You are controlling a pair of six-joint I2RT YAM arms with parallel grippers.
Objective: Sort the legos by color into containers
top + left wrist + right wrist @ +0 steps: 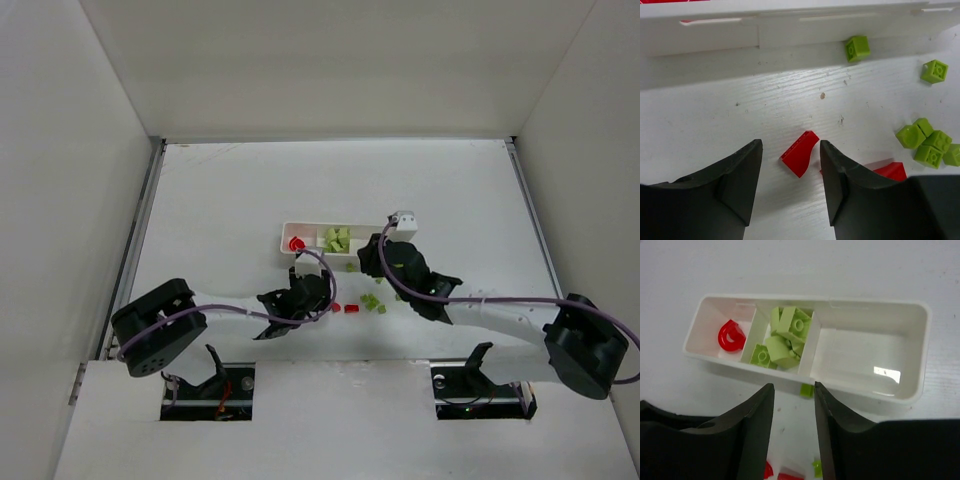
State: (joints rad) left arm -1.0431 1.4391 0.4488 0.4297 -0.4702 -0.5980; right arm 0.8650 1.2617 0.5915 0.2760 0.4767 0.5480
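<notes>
We are watching the left gripper (790,150) hanging low over the desk (715,100), its jaws standing apart with nothing clamped. A red sloped brick (800,152) is lying on the desk in the gap between them, closer to the finger on the right of the frame; we cannot tell whether it is touching that finger. A second red brick (890,171) is peeking out from behind that same finger at lower right. At the right edge of the left wrist view a cluster of green bricks (927,145) is sitting together. A single green brick (934,71) is lying above them, and another green brick (857,48) is resting just beside the near wall of the white tray (790,35) running across the top.

In the right wrist view the right gripper (793,388) is hovering just in front of the tray, its jaws also standing apart and holding nothing. A red curved piece (731,335) is lying in the tray's left compartment, and pale green bricks (785,335) are lying heaped in the middle one. From above, we are seeing the tray near the centre of the desk, with the left gripper just below it in the frame and the right one overlapping its right end.
</notes>
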